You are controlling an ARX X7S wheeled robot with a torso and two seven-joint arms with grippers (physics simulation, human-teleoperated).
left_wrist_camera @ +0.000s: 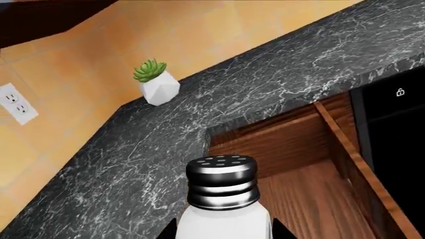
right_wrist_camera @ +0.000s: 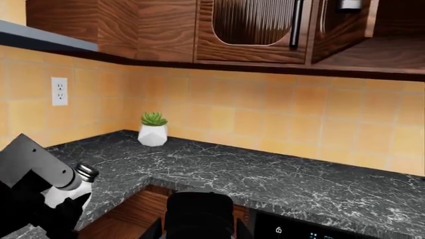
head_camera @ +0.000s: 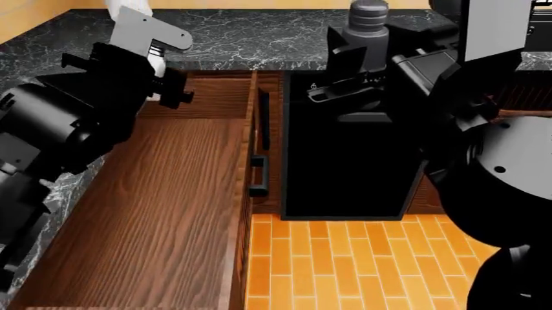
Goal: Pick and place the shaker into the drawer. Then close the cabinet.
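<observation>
Left gripper [head_camera: 164, 77] gripping shaker [left_wrist_camera: 222, 199] (base hidden), drawer [head_camera: 164, 213] open

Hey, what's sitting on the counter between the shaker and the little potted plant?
Nothing: in the left wrist view, only bare counter runs from the shaker to the plant.

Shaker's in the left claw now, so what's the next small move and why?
Probably lower the left claw well down into the drawer and release. It holds the shaker tilted at the rear of the open drawer, whose wooden floor shows bare beneath, while the counter edge sits close beside it.
</observation>
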